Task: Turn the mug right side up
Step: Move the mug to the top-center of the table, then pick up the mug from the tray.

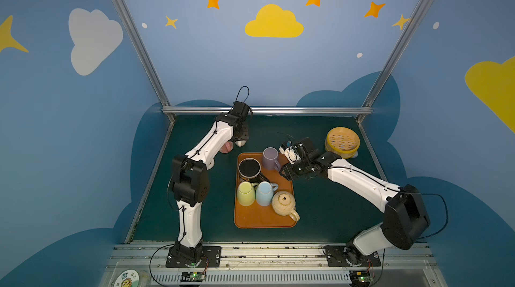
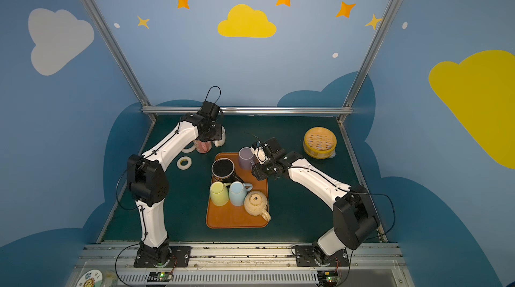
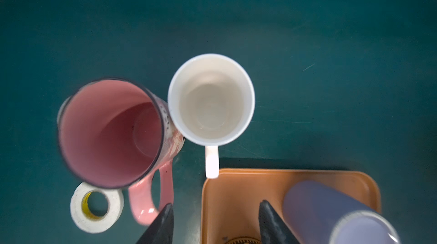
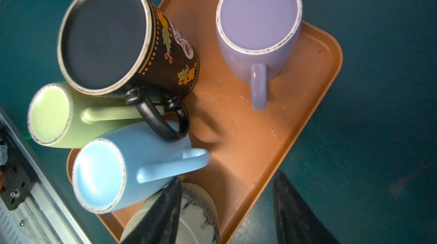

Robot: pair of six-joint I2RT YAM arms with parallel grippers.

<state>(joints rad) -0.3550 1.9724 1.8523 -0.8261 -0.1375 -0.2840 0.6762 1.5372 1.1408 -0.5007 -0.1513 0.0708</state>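
Top view, beige mug [image 1: 281, 208], base sticker [image 1: 284, 198] unreadable

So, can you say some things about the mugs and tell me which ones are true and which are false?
1. The pink mug stands right side up on the table. True.
2. The white mug sits on the orange tray. False: it stands on the table, right next to the pink mug.
3. The blue mug is upside down on the tray. True.
4. The right tool is holding the purple mug. False: the tool is open and holds nothing, and the purple mug stands by itself on the tray.
5. The roll of tape lies on the table, off the tray. True.
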